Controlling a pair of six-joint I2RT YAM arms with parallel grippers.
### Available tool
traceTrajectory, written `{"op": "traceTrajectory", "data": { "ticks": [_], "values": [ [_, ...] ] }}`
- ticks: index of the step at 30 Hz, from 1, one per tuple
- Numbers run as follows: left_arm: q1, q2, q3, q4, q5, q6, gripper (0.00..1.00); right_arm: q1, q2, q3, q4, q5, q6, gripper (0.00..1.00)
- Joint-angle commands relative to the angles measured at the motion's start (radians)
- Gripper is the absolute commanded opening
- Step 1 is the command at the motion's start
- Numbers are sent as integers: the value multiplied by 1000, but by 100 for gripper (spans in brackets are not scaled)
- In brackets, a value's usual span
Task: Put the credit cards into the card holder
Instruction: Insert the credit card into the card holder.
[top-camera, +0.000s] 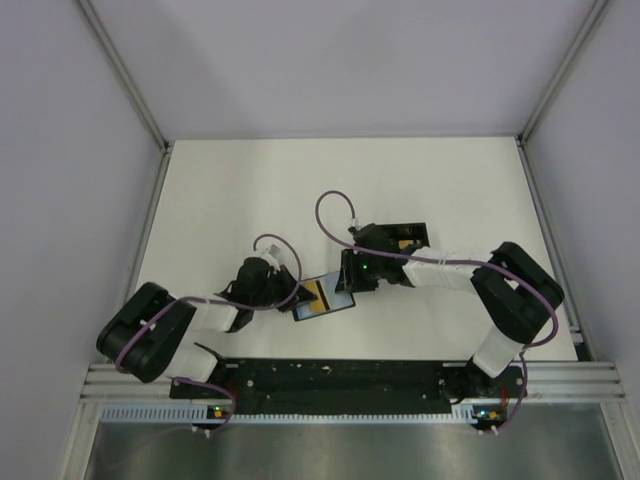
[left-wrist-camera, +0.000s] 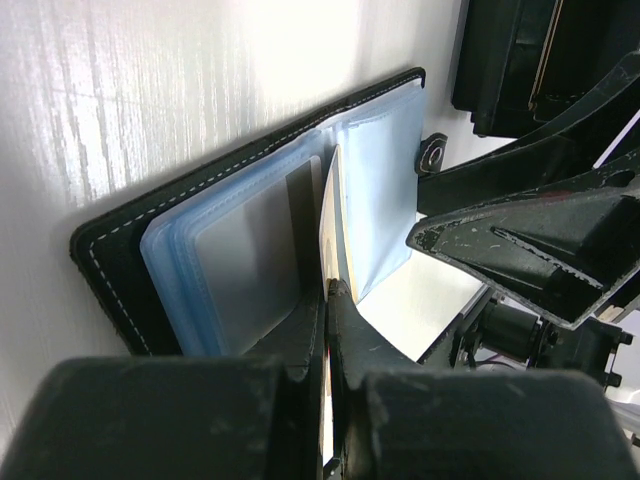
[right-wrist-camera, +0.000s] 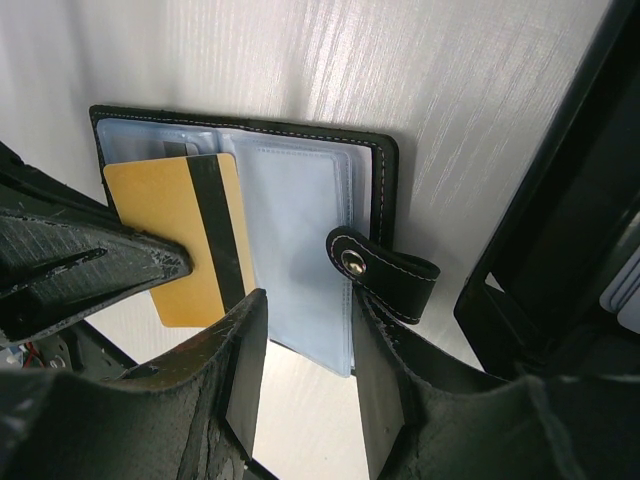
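Jaws of the left gripper (left-wrist-camera: 328, 290) are pressed together on a yellow card (right-wrist-camera: 175, 230) with a black stripe, pinching it about midway along the long edge away from the stripe. Seen from the left wrist, the card stands on edge between the clear blue sleeves of the card holder (right-wrist-camera: 300, 200), close to the fold. Whether its leading edge is inside a pocket cannot be told. The card holder lies open and flat on the white worktop (top-camera: 250, 190), near the middle of the front edge and between the two grippers. Its snap strap (right-wrist-camera: 385, 268) is folded across the right-hand edge. Jaws of the right gripper (right-wrist-camera: 308, 305) are partly spread and hold nothing. They stand over the near edge of the right-hand sleeve page, one on either side of it, and contact with the page cannot be confirmed. The tips of the two grippers are close together over the holder, the right one crowding the side where the card goes in. A larger open black box (top-camera: 405, 238) sits just behind the right gripper, apart from the holder. The left arm has its elbow swung out to the left, with the forearm reaching right towards the centre. The right arm mirrors it, elbow out to the right and forearm running left. A purple cable loops above each wrist.
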Motion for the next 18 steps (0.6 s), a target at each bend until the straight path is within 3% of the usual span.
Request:
{"op": "traceTrajectory", "data": {
  "ticks": [1, 9, 18],
  "values": [
    [-15, -9, -53, -69, -17, 23, 0, 5, 40, 28, -25, 15, -2, 39],
    [-18, 17, -5, -63, -23, 56, 0, 3, 44, 30, -22, 9, 0, 39],
    [-24, 7, -39, 90, -85, -6, 0, 6, 52, 37, -29, 0, 1, 39]
  ]
}}
